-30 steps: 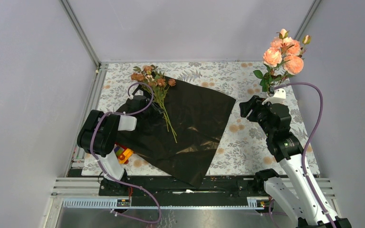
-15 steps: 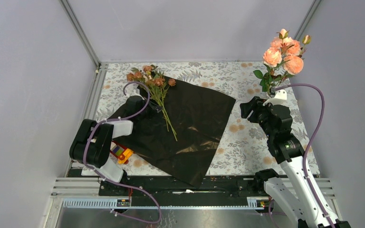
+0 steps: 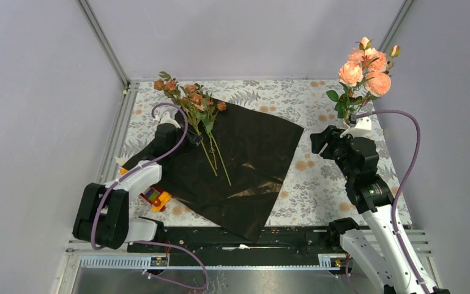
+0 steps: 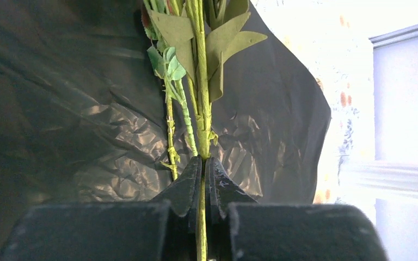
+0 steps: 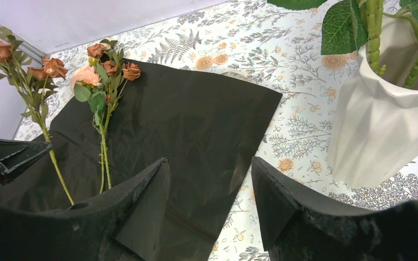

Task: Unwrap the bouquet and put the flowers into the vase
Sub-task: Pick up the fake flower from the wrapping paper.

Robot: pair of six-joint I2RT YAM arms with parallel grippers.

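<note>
Left arm [image 3: 153, 156] stretched over wrapping paper [image 3: 251, 159], left fingers [image 4: 188, 187] pinching flower stem [image 4: 201, 136], right fingers [image 5: 141, 206] parted near vase [image 5: 381, 119]

- The left arm [image 3: 136, 176] stretches low and far forward from its base, angled toward the right.
- The left end effector [image 4: 202, 163] has its jaws pinched together on a thin flower stem [image 4: 202, 130].
- The right arm [image 3: 373, 196] rises steeply from its base, wrist tipped forward.
- The right end effector [image 5: 209, 171] hovers with its jaws apart, gripping nothing.
</note>
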